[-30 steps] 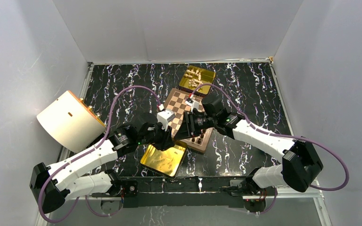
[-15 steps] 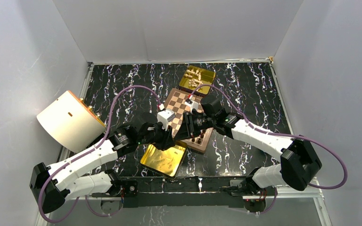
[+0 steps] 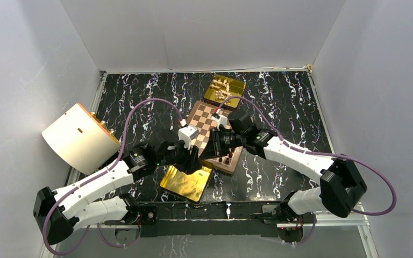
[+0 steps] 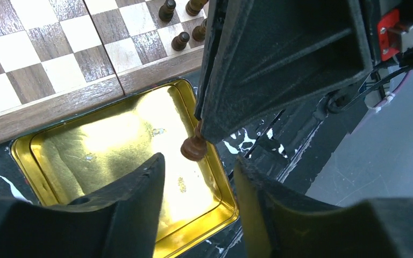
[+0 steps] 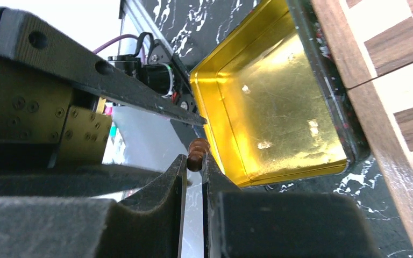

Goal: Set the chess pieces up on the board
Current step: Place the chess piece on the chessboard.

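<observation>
Brown chess piece (image 5: 197, 152), mostly hidden, is clamped between the right jaws; the left jaws stand apart, empty.

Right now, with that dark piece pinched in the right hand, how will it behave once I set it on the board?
Probably rigid and very light: the dark piece is small turned wood. Like the pieces on the board, it should stand upright, but would likely roll if tipped over. The right hand pinches it only at the tips, so it may twist or slip.
</observation>
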`<state>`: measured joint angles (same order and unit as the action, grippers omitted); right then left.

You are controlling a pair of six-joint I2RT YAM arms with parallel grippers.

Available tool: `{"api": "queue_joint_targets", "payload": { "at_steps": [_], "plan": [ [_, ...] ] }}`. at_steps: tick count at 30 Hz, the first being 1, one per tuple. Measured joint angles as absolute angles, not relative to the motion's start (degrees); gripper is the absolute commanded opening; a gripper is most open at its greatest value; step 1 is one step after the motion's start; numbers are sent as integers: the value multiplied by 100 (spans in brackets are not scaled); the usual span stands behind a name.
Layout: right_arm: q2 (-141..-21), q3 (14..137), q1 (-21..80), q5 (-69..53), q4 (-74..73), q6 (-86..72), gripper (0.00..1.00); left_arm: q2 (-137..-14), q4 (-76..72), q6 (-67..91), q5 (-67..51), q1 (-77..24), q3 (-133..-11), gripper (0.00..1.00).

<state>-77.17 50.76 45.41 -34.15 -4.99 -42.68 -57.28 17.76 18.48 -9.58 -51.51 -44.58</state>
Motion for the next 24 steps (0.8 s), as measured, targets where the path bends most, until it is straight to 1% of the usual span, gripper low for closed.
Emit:
{"api": "queue_joint_targets", "payload": {
  "at_steps": [4,5,6,12,18,21,24],
  "plan": [
    [-7605,5076,4545,-3002,-711,-4165,16,-5723,1758,1865,-939,-5151,-4438,65],
    [-7548,5078,4545,-2877,-770,-4132,16,-5721,1745,1883,-923,-5151,-4429,81],
    [-7498,5081,4545,-2746,-825,-4091,16,-5717,1730,1892,-908,-5151,-4416,89],
    [-7319,5306,4539,-1831,-1468,-3747,16,-5693,1673,1949,-648,-5151,-4287,91],
    [-7328,5878,4499,-740,-2235,-3343,16,-5686,1737,2078,-80,-5151,-4270,96],
    [-7426,6165,4466,-196,-2512,-3148,16,-5677,1820,2147,248,-5118,-4272,97],
    [-7623,6386,4429,237,-2744,-2987,16,-5680,1859,2169,340,-4925,-4274,97]
  ]
}}
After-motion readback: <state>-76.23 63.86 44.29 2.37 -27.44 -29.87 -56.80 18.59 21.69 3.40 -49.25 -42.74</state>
